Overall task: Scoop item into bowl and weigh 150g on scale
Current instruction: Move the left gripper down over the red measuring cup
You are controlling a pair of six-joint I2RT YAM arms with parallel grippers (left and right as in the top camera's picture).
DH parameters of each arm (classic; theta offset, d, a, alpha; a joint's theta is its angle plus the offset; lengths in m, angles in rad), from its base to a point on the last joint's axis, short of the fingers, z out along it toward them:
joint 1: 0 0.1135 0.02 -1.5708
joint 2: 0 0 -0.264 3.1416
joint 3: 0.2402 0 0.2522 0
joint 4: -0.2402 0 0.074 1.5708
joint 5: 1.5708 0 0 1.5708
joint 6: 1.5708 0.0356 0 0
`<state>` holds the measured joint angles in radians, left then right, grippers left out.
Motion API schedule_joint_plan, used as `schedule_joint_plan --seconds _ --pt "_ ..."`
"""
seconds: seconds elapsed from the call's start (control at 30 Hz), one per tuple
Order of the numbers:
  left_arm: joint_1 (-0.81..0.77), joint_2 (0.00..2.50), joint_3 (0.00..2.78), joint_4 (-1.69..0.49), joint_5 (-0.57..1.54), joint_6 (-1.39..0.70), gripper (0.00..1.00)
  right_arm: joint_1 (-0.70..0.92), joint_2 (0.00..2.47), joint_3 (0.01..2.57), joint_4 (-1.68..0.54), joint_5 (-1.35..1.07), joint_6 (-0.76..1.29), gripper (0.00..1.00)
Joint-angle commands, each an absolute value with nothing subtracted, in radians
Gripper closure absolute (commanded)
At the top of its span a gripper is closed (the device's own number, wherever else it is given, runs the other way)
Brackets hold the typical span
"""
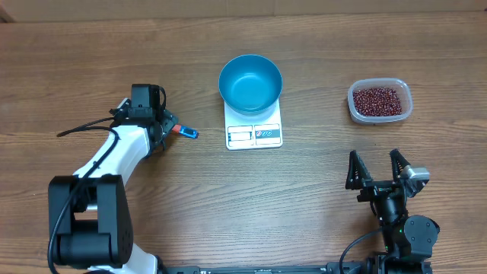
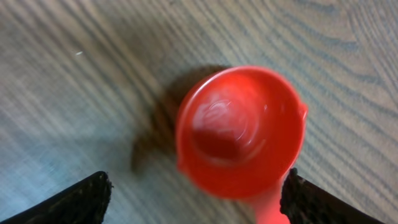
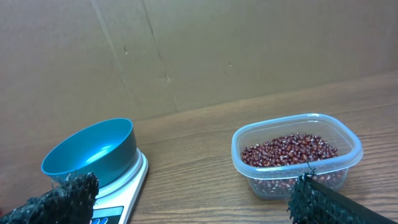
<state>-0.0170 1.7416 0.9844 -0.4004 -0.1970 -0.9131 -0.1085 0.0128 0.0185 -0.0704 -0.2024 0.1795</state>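
Under left claw (image 2: 196,193): red scoop (image 2: 239,130); bowl (image 1: 250,81) on scale (image 1: 254,135), tub (image 1: 380,120) w/ beans (image 1: 378,100) right.

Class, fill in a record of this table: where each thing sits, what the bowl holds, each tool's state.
weighing station: round bright-blue plastic bowl, empty, on the flat white rectangular scale
supply: small dark red-brown beans in the clear plastic tub
utensil: small red plastic scoop, on the table
left tool: open, straddling the scoop
right tool: open, holding nothing
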Motion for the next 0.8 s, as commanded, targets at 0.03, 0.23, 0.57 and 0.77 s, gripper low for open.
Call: schedule_joint_plan --seconds 0.03,0.23,0.57,0.77 --pt "-0.006 1.799 1.001 -0.347 -0.218 -0.925 0.15 -0.1 0.003 0.008 -0.065 -0.191 0.178 0.0" --pt "-0.006 1.826 1.001 -0.334 -0.222 -0.949 0.26 -0.1 0.003 0.008 -0.065 -0.191 0.178 0.0" --pt "-0.006 1.821 1.003 -0.336 -0.216 -0.938 0.27 -0.1 0.003 0.008 -0.065 -0.191 0.178 0.0" --pt "-0.006 1.765 1.007 -0.342 -0.209 -0.839 0.12 -0.1 0.003 0.008 -0.065 -0.191 0.178 0.0"
